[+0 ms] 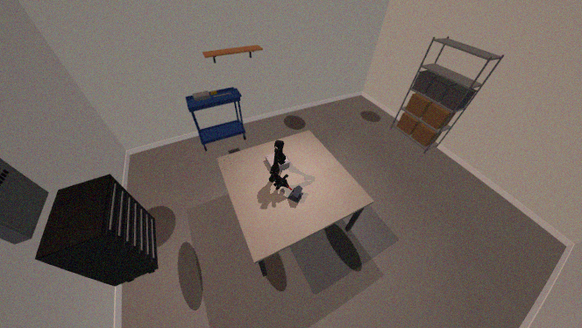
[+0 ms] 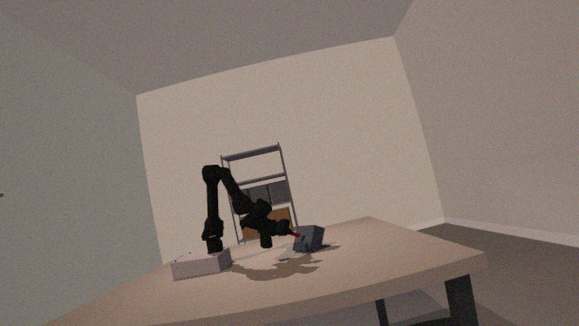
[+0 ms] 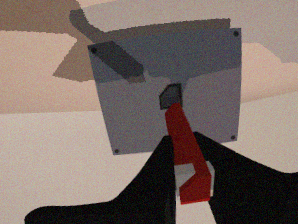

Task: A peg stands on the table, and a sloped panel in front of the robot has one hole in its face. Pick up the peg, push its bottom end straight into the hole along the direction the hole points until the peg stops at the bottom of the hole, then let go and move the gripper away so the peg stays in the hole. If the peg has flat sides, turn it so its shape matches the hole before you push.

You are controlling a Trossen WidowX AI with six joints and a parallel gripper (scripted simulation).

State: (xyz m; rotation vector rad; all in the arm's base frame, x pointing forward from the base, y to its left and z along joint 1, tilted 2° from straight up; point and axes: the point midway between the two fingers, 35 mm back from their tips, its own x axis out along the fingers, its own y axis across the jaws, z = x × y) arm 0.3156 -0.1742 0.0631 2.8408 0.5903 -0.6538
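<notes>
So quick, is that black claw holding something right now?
Gripper: closed on the red flat-sided peg, whose tip is at the hole in the grey sloped panel.

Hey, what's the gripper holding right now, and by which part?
The gripper is shut on the red flat-sided peg, gripping its rear end; the front tip is at the panel's hole.

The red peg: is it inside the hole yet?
Just at the mouth. The red peg, held by the end effector, has its tip at the hole; depth is unclear.
</notes>
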